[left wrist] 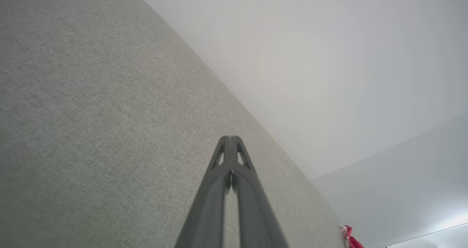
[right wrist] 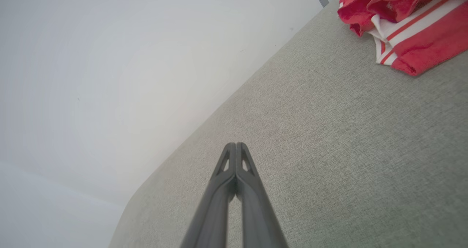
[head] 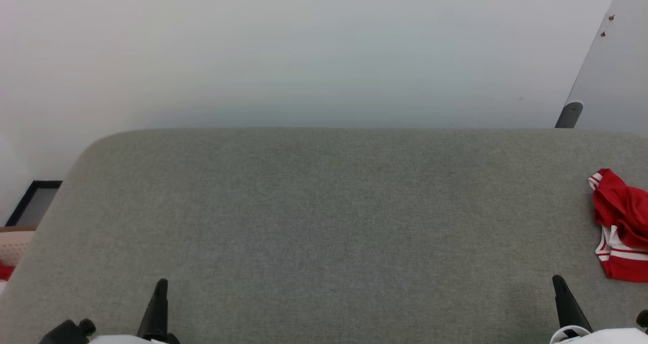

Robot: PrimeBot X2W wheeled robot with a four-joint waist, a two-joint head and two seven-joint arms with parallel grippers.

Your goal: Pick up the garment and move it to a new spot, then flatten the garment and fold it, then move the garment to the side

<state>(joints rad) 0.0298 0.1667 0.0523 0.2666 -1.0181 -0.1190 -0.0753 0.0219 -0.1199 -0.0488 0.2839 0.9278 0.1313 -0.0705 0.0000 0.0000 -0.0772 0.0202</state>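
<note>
**A:** Where's the garment?

**B:** Soft red fabric garment (head: 622,222) with white panels and red-and-white striped trim. It's crumpled in a heap at the right end of the grey woven-fabric surface (head: 324,207), and the head view's right edge cuts it off.

**A:** Grippers?

**B:** Left gripper (head: 161,284) is at lower left and right gripper (head: 558,282) at lower right, both over the near part of the surface. Jaws on both are closed tip to tip, with nothing between them.

**A:** Wrist views agree?

**B:** Yes. In the left wrist view the left gripper (left wrist: 231,140) has its tips meeting over bare grey fabric. The garment (left wrist: 350,237) is a small red scrap far along the surface. In the right wrist view the right gripper (right wrist: 236,145) is closed too. The garment (right wrist: 402,18) is at upper right, with its striped trim showing.

**A:** Any contact?

**B:** None. The right gripper is nearer but clear of the cloth. The left is well apart.

**A:** Surroundings?

**B:** Pale wall behind, a grey metal post (head: 569,115) at far right, and a dark-framed panel (head: 33,202) past the left corner.
</note>
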